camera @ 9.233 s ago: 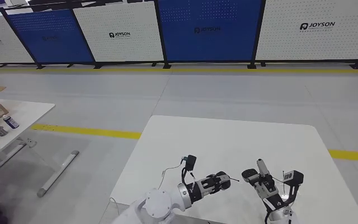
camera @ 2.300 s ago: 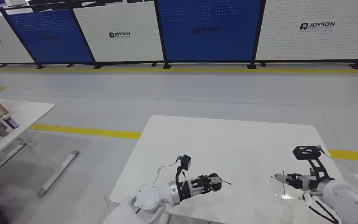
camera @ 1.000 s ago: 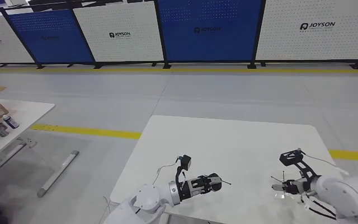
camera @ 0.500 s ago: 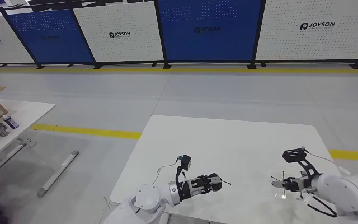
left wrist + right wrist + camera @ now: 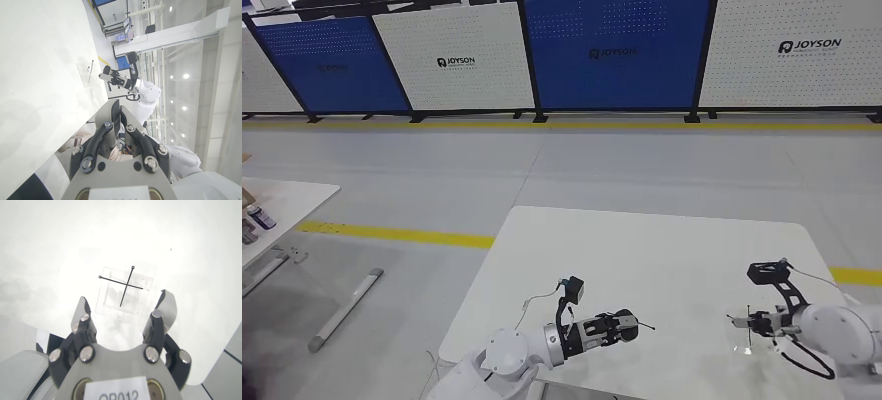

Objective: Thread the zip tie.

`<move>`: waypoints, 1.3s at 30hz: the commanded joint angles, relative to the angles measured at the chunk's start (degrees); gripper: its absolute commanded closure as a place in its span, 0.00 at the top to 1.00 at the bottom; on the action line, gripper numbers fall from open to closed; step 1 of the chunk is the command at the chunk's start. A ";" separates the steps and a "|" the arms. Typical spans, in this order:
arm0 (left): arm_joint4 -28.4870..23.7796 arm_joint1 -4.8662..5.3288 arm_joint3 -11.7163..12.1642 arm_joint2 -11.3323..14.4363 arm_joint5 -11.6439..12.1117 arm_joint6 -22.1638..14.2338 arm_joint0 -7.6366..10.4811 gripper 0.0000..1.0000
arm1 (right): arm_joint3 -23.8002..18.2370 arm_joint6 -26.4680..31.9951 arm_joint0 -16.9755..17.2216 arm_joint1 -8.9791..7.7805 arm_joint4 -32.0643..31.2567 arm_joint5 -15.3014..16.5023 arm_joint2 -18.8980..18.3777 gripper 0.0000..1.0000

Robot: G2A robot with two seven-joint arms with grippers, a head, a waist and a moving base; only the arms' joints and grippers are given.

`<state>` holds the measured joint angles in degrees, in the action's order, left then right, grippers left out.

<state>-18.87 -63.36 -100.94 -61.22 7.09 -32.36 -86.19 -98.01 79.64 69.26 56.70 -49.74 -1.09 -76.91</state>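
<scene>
Two black zip ties [image 5: 127, 284] lie crossed on a clear square pad [image 5: 107, 303] near the table's front right corner. My right gripper [image 5: 123, 295] hovers open just above and short of them, one finger to either side of the pad. In the top view it [image 5: 750, 321] sits over the pad [image 5: 741, 347]. My left gripper [image 5: 630, 325] is at the table's front, left of the middle, shut on a thin black zip tie [image 5: 646, 324] that pokes out past its tips. In the left wrist view the fingers [image 5: 115, 110] press together, and the right gripper [image 5: 105, 74] shows farther off beside the lying ties [image 5: 91, 72].
The white table [image 5: 642, 250] is bare toward the far side. Its front edge runs close under both arms. Beyond it lie grey floor with a yellow line [image 5: 392, 234] and a row of blue and white panels [image 5: 612, 55].
The right arm has swung out from the middle to the clear pad and settled over the crossed ties. Since 2.3 s ago the left arm has kept still with its zip tie.
</scene>
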 commanded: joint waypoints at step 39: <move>0.00 0.00 0.00 0.00 0.00 0.00 0.00 0.00 | 9.89 0.00 -9.07 -2.78 3.42 -4.40 14.73 0.23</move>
<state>-18.87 -63.36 -100.94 -61.22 7.09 -32.36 -86.19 -88.47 79.64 60.49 53.96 -46.50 -5.39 -62.49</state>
